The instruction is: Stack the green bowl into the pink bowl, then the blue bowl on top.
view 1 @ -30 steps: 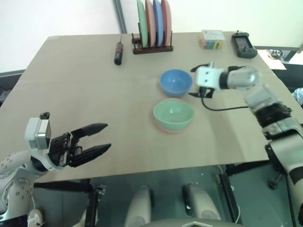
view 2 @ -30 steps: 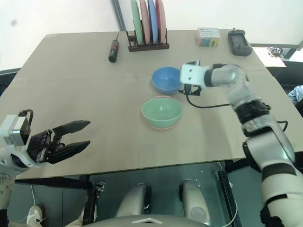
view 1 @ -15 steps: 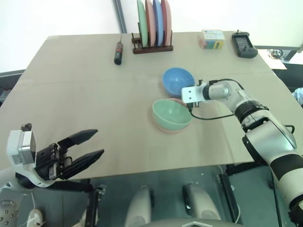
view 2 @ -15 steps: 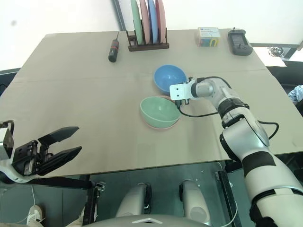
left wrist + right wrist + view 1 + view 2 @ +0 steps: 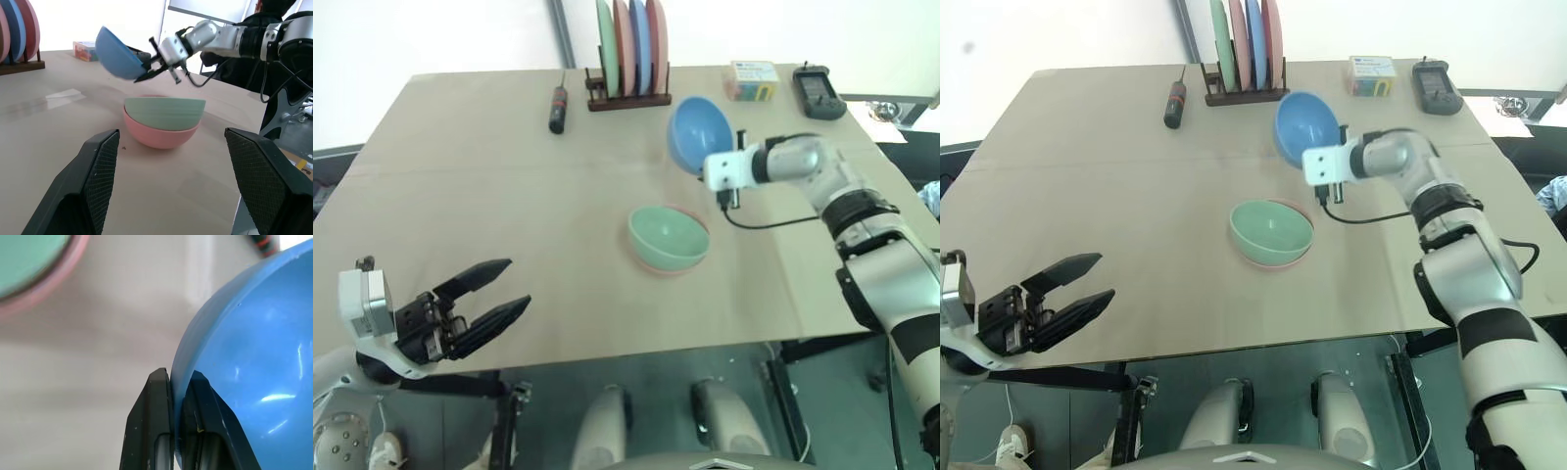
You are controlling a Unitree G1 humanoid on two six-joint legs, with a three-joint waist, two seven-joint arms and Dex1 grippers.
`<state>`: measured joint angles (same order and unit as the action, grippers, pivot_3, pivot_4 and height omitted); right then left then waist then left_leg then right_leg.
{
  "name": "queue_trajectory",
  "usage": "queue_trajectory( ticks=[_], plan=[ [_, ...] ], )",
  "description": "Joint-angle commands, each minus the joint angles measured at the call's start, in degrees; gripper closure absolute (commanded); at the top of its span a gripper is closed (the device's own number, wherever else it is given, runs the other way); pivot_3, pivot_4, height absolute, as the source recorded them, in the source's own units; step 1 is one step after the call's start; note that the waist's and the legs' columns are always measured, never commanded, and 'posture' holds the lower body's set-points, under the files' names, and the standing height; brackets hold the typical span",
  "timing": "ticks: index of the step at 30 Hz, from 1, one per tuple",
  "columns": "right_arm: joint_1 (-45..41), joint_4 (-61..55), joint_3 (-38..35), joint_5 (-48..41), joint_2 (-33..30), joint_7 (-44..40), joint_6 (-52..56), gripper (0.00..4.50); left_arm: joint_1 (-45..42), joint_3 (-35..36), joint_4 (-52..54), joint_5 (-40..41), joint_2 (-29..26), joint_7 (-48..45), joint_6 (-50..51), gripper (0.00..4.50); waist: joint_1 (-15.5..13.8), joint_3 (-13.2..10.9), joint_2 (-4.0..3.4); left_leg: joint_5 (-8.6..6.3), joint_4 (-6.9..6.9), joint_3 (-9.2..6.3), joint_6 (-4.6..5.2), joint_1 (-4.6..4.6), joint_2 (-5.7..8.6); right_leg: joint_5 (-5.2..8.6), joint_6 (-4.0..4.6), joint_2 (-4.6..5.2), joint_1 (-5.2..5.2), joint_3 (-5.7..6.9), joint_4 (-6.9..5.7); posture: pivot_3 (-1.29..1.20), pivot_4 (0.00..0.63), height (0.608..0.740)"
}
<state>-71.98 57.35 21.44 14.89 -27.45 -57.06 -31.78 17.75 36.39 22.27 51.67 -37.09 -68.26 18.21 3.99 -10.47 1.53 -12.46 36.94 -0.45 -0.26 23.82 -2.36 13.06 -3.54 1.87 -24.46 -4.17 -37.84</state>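
The green bowl (image 5: pixel 668 235) sits nested inside the pink bowl (image 5: pixel 656 266) near the middle of the table; both are also seen side-on in the left wrist view, green bowl (image 5: pixel 164 112) over pink bowl (image 5: pixel 159 137). The blue bowl (image 5: pixel 700 134) hangs tilted in the air behind and to the right of that pair. My right gripper (image 5: pixel 176 382) is shut on its near rim, one finger (image 5: pixel 159 431) outside and one inside. My left gripper (image 5: pixel 517 284) hovers open and empty off the table's front left edge.
A wooden rack of upright coloured plates (image 5: pixel 628 49) stands at the back. Left of it lies a screwdriver (image 5: pixel 558 108). At the back right lie a colourful box (image 5: pixel 753 80) and a black device (image 5: pixel 818 93). A black cable (image 5: pixel 764 223) trails from my right wrist.
My right gripper closed on the blue bowl's rim and raised it off the table, tilting it. The pink bowl stayed put, but the green bowl shifted a little inside it. My left gripper moved a little to the left.
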Motion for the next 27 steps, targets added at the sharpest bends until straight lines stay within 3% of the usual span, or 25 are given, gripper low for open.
queue_trajectory(
  ticks=[1,4,7,10,15,19,24,27],
  plan=[
    [7.58,-29.02,-4.91,-15.55,-5.36,-15.15,17.72,4.36,-1.54,-0.97,-1.54,-0.74,-1.08,-1.02,-1.01,0.84,-0.16,0.01,0.01,0.0,-0.01,-0.01,0.0,-0.01,0.0,-0.01,-0.02,0.0,0.01,0.0,0.01,0.0,0.15,0.74],
    [15.84,-51.26,-6.19,-22.73,-10.64,-19.14,34.61,4.36,-3.44,-2.15,-3.18,-1.27,-1.48,-1.59,-1.13,0.84,-0.88,-0.01,-0.03,-0.01,-0.02,-0.16,0.0,0.01,0.0,-0.01,-0.03,0.01,0.05,0.13,0.0,0.0,0.15,0.74],
    [20.81,-62.85,-6.46,-25.92,-13.09,-18.85,46.15,4.36,-5.15,-3.46,-4.67,-1.81,-1.9,-2.21,-1.38,0.84,-1.39,-0.05,-0.09,-0.01,0.01,-0.09,0.01,0.0,0.0,0.11,0.16,0.02,0.03,0.11,0.0,0.0,0.15,0.74],
    [24.83,-68.71,-5.14,-26.34,-12.93,-16.75,52.13,3.61,-7.31,-4.87,-5.83,-2.37,-2.27,-2.68,-1.28,0.84,-1.55,-0.01,-0.04,-0.01,0.1,-0.07,0.01,-0.06,-0.02,0.14,0.17,0.0,0.05,0.1,-0.03,0.0,0.15,0.74],
    [27.35,-70.4,-4.49,-24.31,-13.15,-14.45,54.38,1.57,-9.35,-6.1,-5.57,-4.0,-2.59,-0.91,-1.08,0.84,-1.55,-0.02,-0.04,-0.01,0.29,0.02,0.0,0.01,-0.03,0.13,0.16,0.01,0.08,0.07,0.0,0.0,0.15,0.74],
    [28.83,-72.69,-9.45,-26.46,-12.67,-9.5,58.56,0.03,-8.88,-7.28,-3.66,-4.44,-3.85,-0.44,0.94,0.84,-1.61,-0.02,-0.03,-0.01,0.25,-0.02,0.0,0.03,-0.02,0.13,0.17,0.0,0.05,0.07,-0.01,0.0,0.15,0.74],
    [36.42,-78.58,-22.9,-35.81,-14.84,-4.71,70.19,0.03,-8.4,-8.73,-4.05,-4.68,-5.66,-0.79,2.68,0.84,-1.96,-0.01,0.02,-0.01,0.24,-0.03,0.0,0.08,0.0,0.13,0.17,0.03,0.06,0.07,0.03,0.0,0.15,0.74],
    [46.06,-81.15,-30.86,-37.02,-19.45,-6.34,67.82,0.03,-8.46,-8.15,-5.62,-5.29,-6.47,0.89,4.04,0.84,-2.59,0.01,0.06,-0.01,0.24,-0.07,0.0,0.09,0.01,0.14,0.16,0.03,0.11,0.1,0.1,0.0,0.15,0.74]
  ],
)
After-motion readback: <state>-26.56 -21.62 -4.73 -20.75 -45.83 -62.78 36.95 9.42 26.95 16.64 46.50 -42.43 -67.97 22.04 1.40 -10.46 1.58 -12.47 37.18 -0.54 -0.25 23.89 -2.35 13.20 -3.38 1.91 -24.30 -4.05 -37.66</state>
